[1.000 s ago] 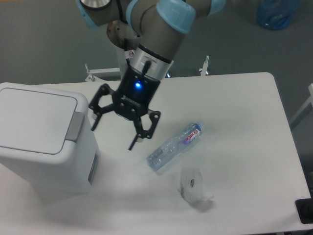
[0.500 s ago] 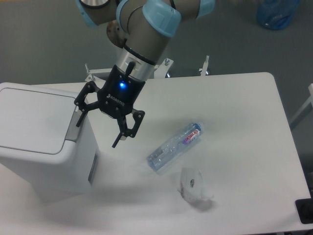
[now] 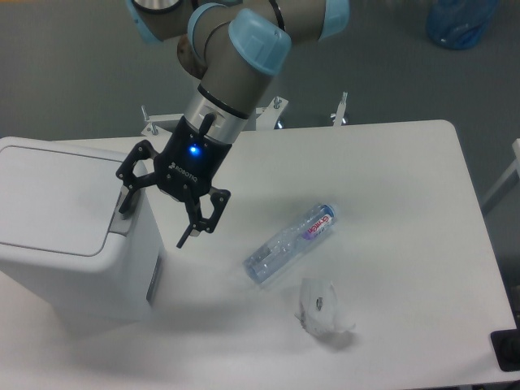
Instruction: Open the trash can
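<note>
White trash can (image 3: 65, 236), lid closed

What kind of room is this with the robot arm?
Probably a robot lab or testing room. A robot hand works over a plain white table set with a trash can and a plastic bottle, on a bare grey floor.

White table (image 3: 406, 162) — trash can (image 3: 61, 236), bottle (image 3: 290, 244), maybe crumpled wrapper (image 3: 322, 306).

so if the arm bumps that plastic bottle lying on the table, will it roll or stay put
It would probably roll: the bottle lies on its side on the flat table, and its body looks round. It looks clear and possibly empty, so likely light and easy to shove. The thin plastic may dent rather than break.
</note>
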`<action>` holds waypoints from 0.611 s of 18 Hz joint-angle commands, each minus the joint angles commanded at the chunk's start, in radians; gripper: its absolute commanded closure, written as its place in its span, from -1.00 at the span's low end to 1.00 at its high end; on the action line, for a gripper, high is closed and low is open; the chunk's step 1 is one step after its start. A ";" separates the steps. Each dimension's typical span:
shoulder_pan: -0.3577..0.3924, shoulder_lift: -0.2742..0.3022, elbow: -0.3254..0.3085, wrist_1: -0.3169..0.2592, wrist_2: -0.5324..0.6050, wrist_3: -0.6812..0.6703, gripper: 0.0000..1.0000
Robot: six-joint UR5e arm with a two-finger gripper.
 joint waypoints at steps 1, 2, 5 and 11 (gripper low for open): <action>0.000 0.000 0.002 0.002 0.000 0.000 -1.00; 0.000 0.000 0.003 0.002 0.000 0.000 -1.00; 0.000 0.002 0.015 0.002 -0.002 0.000 -1.00; 0.011 0.002 0.049 0.014 -0.003 -0.002 -1.00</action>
